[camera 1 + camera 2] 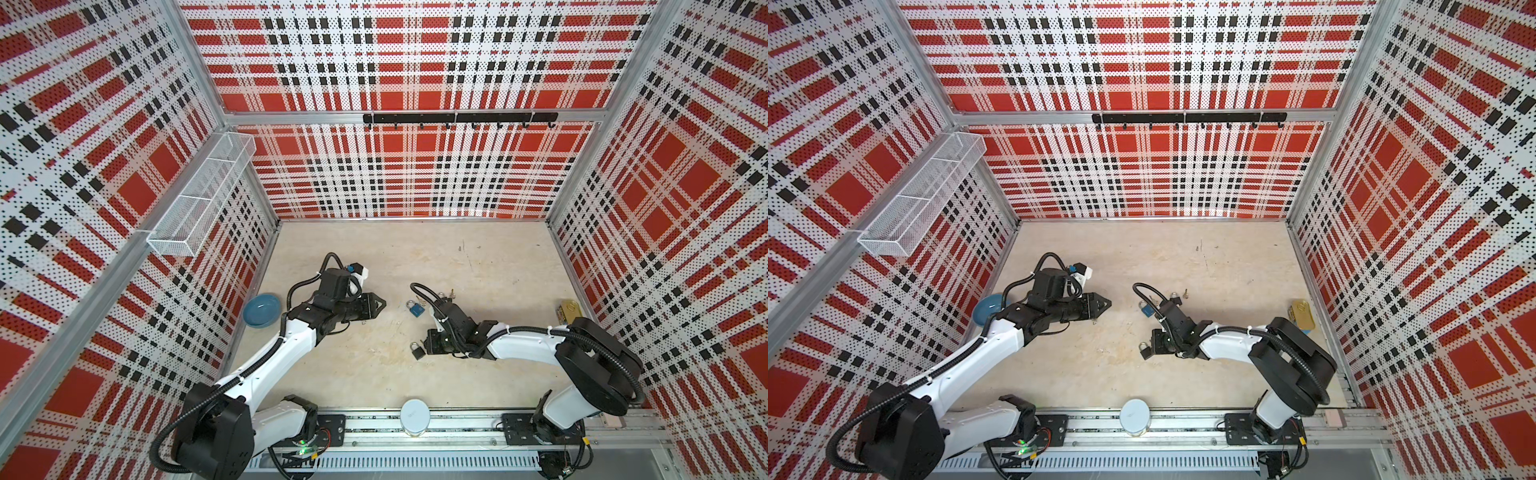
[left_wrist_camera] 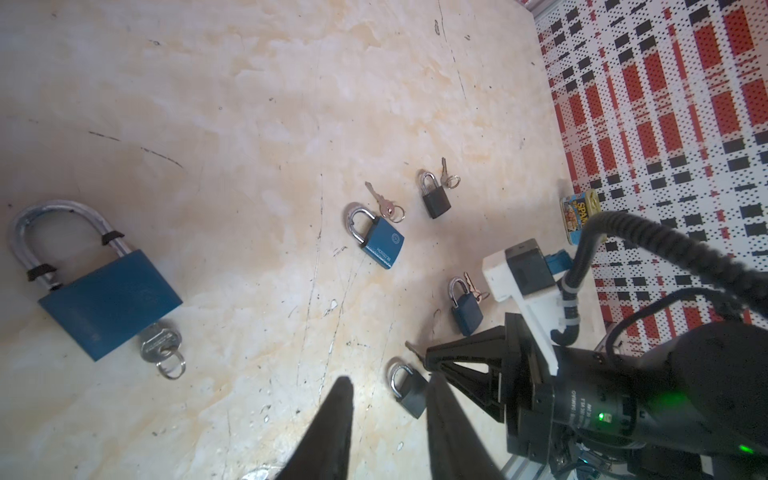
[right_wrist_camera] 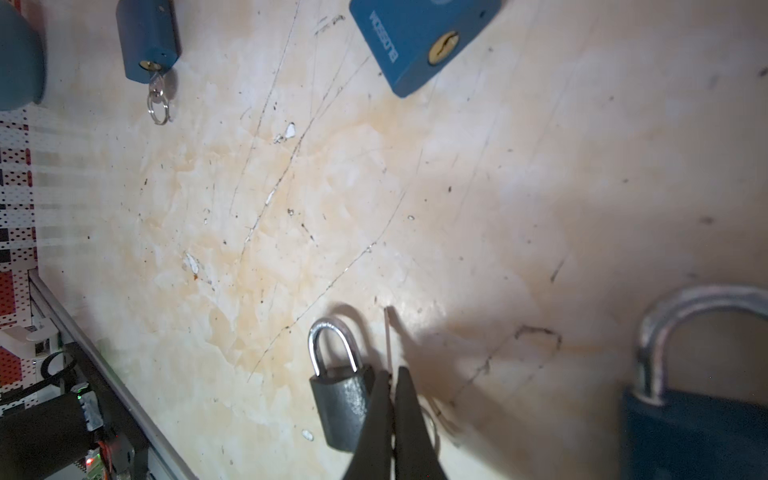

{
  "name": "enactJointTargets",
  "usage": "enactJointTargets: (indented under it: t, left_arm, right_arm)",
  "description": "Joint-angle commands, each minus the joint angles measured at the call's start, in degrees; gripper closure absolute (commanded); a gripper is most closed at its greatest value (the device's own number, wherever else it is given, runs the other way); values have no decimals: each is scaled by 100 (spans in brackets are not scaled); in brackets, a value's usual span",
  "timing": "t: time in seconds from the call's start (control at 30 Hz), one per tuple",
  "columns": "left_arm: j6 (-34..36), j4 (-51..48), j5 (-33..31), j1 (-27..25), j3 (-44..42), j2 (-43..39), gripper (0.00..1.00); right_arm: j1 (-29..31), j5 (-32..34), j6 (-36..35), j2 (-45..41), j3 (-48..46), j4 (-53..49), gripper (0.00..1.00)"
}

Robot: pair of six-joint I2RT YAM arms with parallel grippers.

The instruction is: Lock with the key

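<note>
Progress: key (image 3: pixel 388 336) is gripped beside grey padlock (image 3: pixel 338 409), not yet inserted.
Right end effector (image 3: pixel 392 374): clamped on key.
Left end effector (image 1: pixel 382 306): slightly parted, empty.
Remaining: insertion, turning.

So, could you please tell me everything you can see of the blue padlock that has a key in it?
The blue padlock lies flat on the pale, scratched table. Its body is a blue block, seemingly painted metal; its shiny steel shackle carries two dark bands, and both legs reach the body, though I cannot tell whether it is latched. A silver key sits in the bottom keyhole, a split ring through its head. Nothing else touches it; the left gripper is apart from it.
</note>
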Motion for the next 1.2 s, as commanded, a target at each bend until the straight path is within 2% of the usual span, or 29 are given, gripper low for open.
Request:
enactJointTargets:
  t: [0.0,0.03,0.07,0.23,0.4,0.57,0.67,0.8,0.93,1.17]
  left_arm:
    - [-60,67,130,73,-90,-188,66]
    - [-62,64,136,78,-101,-210,66]
    - [-70,66,128,89,-97,-230,66]
    - [-68,69,137,98,-106,-254,66]
    - [-115,31,-7,103,-106,-323,66]
    - [-273,-402,-709,327,-50,-640,66]
    - [-405,-887,-961,877,21,-814,67]
    - [-480,-1353,-865,1763,68,-1168,66]
    - [-606,-1590,-794,2542,79,-1592,64]
    - [-491,-1901,-390,3406,225,-1860,61]
  right_arm:
    - [30,153,149,106,123,155,100]
    - [30,174,171,93,90,149,97]
    - [36,196,192,60,64,142,90]
    - [42,286,205,-146,-46,64,79]
    - [55,516,123,-477,27,-272,76]
    - [187,797,-466,-687,738,-1091,70]
    - [287,790,-852,-440,1357,-1397,69]
    - [419,874,-1316,214,2238,-1590,66]
    - [484,768,-1466,1047,3083,-1546,64]
    - [659,727,-1637,2354,4495,-1532,54]
